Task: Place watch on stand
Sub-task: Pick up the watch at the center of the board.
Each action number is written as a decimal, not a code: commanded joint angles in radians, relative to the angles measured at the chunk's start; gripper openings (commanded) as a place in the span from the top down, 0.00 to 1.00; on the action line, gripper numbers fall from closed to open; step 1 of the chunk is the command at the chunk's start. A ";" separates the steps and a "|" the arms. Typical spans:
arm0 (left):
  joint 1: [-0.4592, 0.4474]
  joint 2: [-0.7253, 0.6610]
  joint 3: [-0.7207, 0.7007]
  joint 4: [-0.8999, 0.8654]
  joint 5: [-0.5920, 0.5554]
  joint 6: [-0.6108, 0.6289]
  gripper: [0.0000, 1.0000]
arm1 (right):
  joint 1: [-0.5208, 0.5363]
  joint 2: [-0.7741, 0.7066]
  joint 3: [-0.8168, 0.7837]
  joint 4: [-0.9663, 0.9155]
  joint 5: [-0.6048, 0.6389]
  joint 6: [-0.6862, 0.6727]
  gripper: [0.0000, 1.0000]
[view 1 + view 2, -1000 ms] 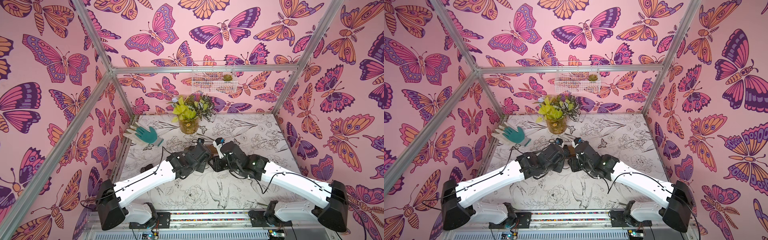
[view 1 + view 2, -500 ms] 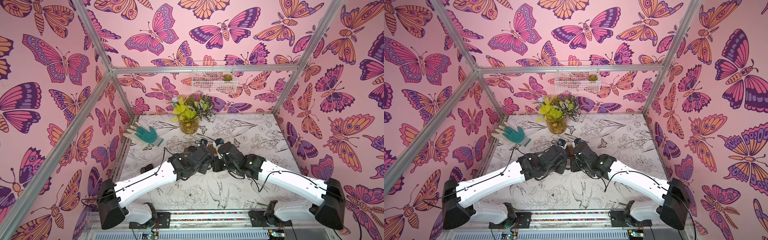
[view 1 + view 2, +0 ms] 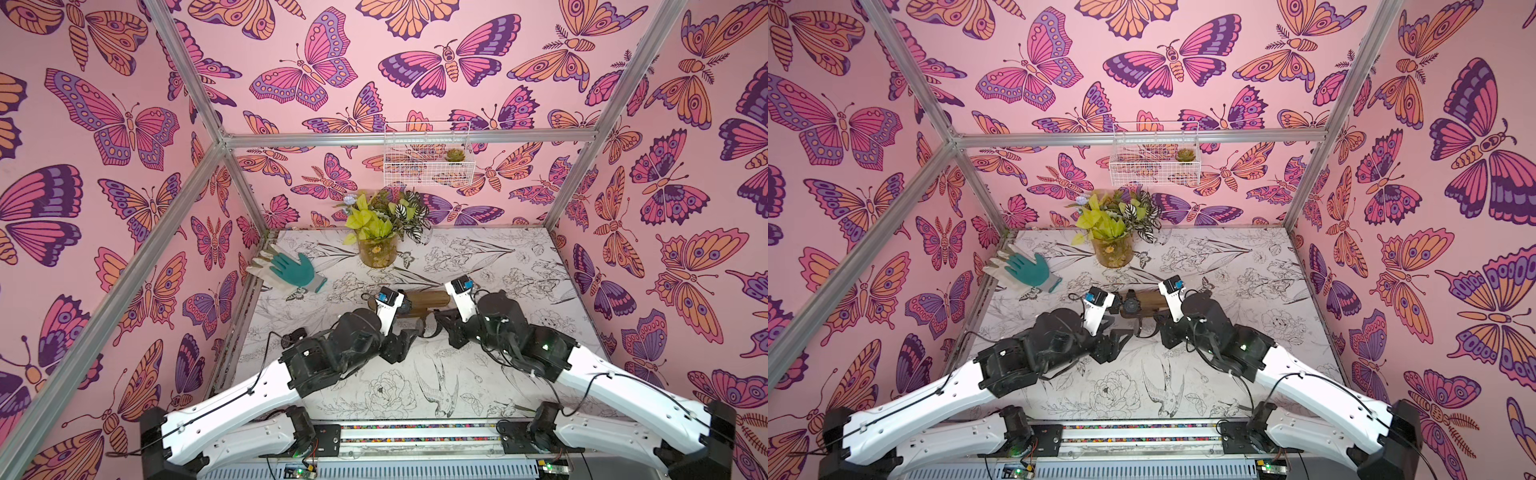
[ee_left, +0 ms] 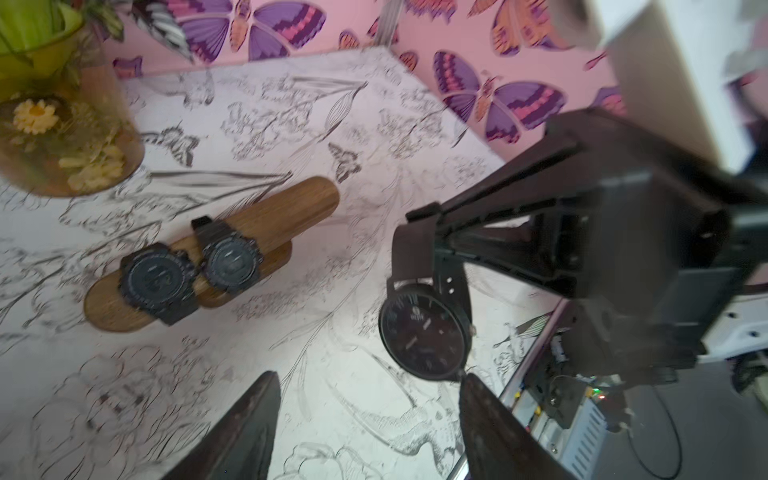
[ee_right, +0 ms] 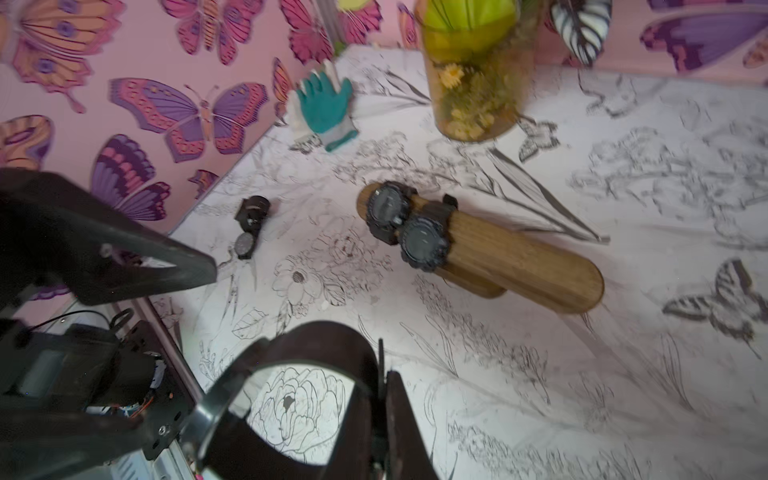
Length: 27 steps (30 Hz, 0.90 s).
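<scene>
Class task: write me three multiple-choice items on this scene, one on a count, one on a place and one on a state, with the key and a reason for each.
1. How many watches ring the stand?
A) two B) one C) four

2. The glove lies
A) on the stand B) over the watches C) at a far corner of the table

3. The right tool is
A) open and empty B) shut on a watch strap C) hidden in every view

Key:
1 A, both wrist views show two dark watches around the bar.
2 C, both top views show it flat there.
3 B, the left wrist view shows it pinching the strap of the dark-faced watch.
</scene>
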 commanded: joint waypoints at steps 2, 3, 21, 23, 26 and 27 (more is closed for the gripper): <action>0.003 -0.075 -0.086 0.196 0.160 0.052 0.31 | -0.006 -0.110 -0.091 0.165 -0.101 -0.173 1.00; 0.003 -0.082 -0.095 0.206 0.170 0.052 0.31 | -0.006 -0.125 -0.101 0.173 -0.097 -0.182 1.00; 0.003 0.021 -0.056 0.263 0.321 0.016 0.53 | -0.006 -0.136 -0.146 0.232 -0.203 -0.220 0.99; 0.003 0.033 -0.052 0.264 0.332 0.013 0.54 | -0.006 -0.139 -0.152 0.242 -0.223 -0.220 0.97; 0.004 0.039 -0.055 0.275 0.339 0.005 0.59 | -0.006 -0.138 -0.159 0.257 -0.262 -0.222 0.97; 0.007 0.041 -0.058 0.282 0.343 0.000 0.60 | -0.006 -0.136 -0.161 0.259 -0.267 -0.223 0.96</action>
